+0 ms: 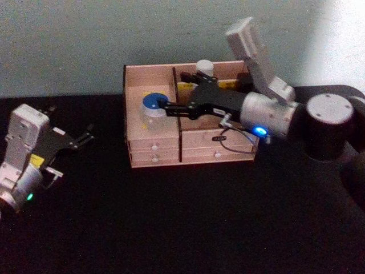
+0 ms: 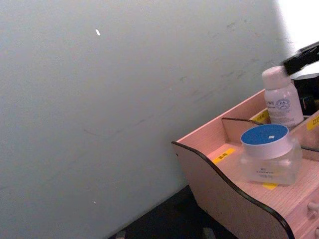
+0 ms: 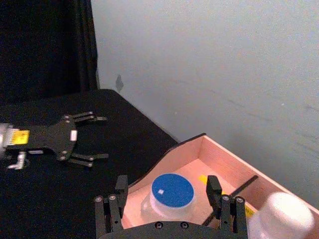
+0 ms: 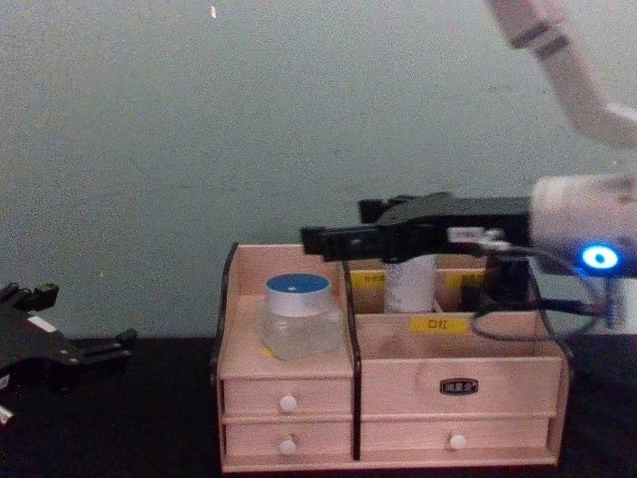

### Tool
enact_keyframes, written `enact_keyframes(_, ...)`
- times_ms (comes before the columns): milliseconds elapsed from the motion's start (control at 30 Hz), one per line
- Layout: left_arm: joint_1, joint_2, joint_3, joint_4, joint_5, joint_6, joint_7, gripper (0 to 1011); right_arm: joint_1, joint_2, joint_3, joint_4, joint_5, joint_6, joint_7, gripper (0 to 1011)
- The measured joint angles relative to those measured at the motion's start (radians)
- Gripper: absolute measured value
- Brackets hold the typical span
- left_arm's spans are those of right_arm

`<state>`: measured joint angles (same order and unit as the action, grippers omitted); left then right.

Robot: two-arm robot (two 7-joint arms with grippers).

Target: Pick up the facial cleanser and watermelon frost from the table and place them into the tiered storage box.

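Note:
The tiered storage box (image 1: pixel 149 77) stands at the back of the black table. In its left compartment sits a clear jar with a blue lid (image 1: pixel 153 111), the facial cleanser (image 4: pixel 297 319). A white capped bottle (image 1: pixel 204 68), the watermelon frost (image 2: pixel 281 99), stands upright in a rear compartment. My right gripper (image 1: pixel 166 107) reaches over the box from the right. It is open, with its fingers to the right of the jar's lid (image 3: pixel 172 190) and slightly above it. My left gripper (image 1: pixel 88 134) rests open at the table's far left, well away from the box.
A pale wall rises close behind the box. Two rows of small drawers with white knobs (image 4: pixel 288 402) face me. A black cable (image 1: pixel 234 145) hangs from the right wrist in front of the drawers. Bare black tabletop (image 1: pixel 182 217) stretches in front.

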<state>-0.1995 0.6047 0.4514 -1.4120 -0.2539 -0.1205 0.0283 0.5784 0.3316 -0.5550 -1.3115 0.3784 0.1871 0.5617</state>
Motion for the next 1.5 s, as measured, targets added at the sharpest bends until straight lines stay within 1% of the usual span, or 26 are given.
enact_keyframes(33,0.0,0.0,0.0,0.0,0.0,0.0,0.0,1001,-0.027,0.025,0.013,-0.042,0.011,0.0,-0.002,1002)
enact_keyframes(100,0.0,0.0,0.0,0.0,0.0,0.0,0.0,1001,-0.055,0.048,0.026,-0.08,0.026,0.002,-0.006,1003)
enact_keyframes(133,0.0,0.0,0.0,0.0,0.0,0.0,0.0,1001,-0.083,0.072,0.041,-0.114,0.044,0.007,-0.01,1003)
enact_keyframes(333,0.0,0.0,0.0,0.0,0.0,0.0,0.0,1001,-0.196,0.16,0.099,-0.219,0.099,0.022,-0.04,1002)
enact_keyframes(367,0.0,0.0,0.0,0.0,0.0,0.0,0.0,1001,-0.231,0.185,0.118,-0.246,0.112,0.022,-0.055,1003)
enact_keyframes(433,0.0,0.0,0.0,0.0,0.0,0.0,0.0,1001,-0.282,0.217,0.145,-0.282,0.125,0.018,-0.079,1003)
enact_keyframes(467,0.0,0.0,0.0,0.0,0.0,0.0,0.0,1001,-0.282,0.217,0.145,-0.282,0.125,0.018,-0.079,1002)
enact_keyframes(500,0.0,0.0,0.0,0.0,0.0,0.0,0.0,1001,-0.322,0.239,0.168,-0.307,0.131,0.01,-0.104,1002)
enact_keyframes(567,0.0,0.0,0.0,0.0,0.0,0.0,0.0,1001,-0.36,0.257,0.193,-0.332,0.131,-0.003,-0.133,1003)
enact_keyframes(600,0.0,0.0,0.0,0.0,0.0,0.0,0.0,1001,-0.395,0.27,0.218,-0.352,0.127,-0.015,-0.163,1002)
enact_keyframes(700,0.0,0.0,0.0,0.0,0.0,0.0,0.0,1001,-0.448,0.282,0.259,-0.381,0.11,-0.035,-0.221,1003)
enact_keyframes(733,0.0,0.0,0.0,0.0,0.0,0.0,0.0,1001,-0.481,0.28,0.287,-0.395,0.096,-0.046,-0.27,1002)
enact_keyframes(767,0.0,0.0,0.0,0.0,0.0,0.0,0.0,1001,-0.496,0.277,0.3,-0.4,0.085,-0.05,-0.299,1003)
enact_keyframes(800,0.0,0.0,0.0,0.0,0.0,0.0,0.0,1001,-0.519,0.268,0.319,-0.407,0.061,-0.053,-0.354,1003)
enact_keyframes(833,0.0,0.0,0.0,0.0,0.0,0.0,0.0,1001,-0.526,0.264,0.325,-0.409,0.048,-0.054,-0.379,1002)
enact_keyframes(867,0.0,0.0,0.0,0.0,0.0,0.0,0.0,1001,-0.542,0.247,0.333,-0.41,0.01,-0.058,-0.444,1002)
enact_keyframes(900,0.0,0.0,0.0,0.0,0.0,0.0,0.0,1001,-0.542,0.247,0.333,-0.41,0.01,-0.058,-0.444,1003)
enact_keyframes(967,0.0,0.0,0.0,0.0,0.0,0.0,0.0,1001,-0.562,0.201,0.338,-0.399,-0.071,-0.068,-0.567,1003)
enact_keyframes(1000,0.0,0.0,0.0,0.0,0.0,0.0,0.0,1001,-0.562,0.201,0.338,-0.399,-0.071,-0.068,-0.567,1003)
enact_keyframes(1067,0.0,0.0,0.0,0.0,0.0,0.0,0.0,1001,-0.567,0.152,0.337,-0.372,-0.142,-0.074,-0.672,1003)
enact_keyframes(1167,0.0,0.0,0.0,0.0,0.0,0.0,0.0,1001,-0.562,0.121,0.332,-0.341,-0.185,-0.076,-0.728,1003)
enact_keyframes(1200,0.0,0.0,0.0,0.0,0.0,0.0,0.0,1002,-0.555,0.105,0.328,-0.319,-0.21,-0.08,-0.757,1003)
enact_keyframes(1233,0.0,0.0,0.0,0.0,0.0,0.0,0.0,1002,-0.555,0.105,0.328,-0.319,-0.21,-0.08,-0.757,1003)
enact_keyframes(1300,0.0,0.0,0.0,0.0,0.0,0.0,0.0,1001,-0.539,0.072,0.322,-0.272,-0.241,-0.084,-0.792,1002)
enact_keyframes(1367,0.0,0.0,0.0,0.0,0.0,0.0,0.0,1001,-0.529,0.056,0.322,-0.249,-0.248,-0.084,-0.798,1003)
enact_keyframes(1500,0.0,0.0,0.0,0.0,0.0,0.0,0.0,1001,-0.521,0.049,0.325,-0.232,-0.245,-0.083,-0.789,1002)
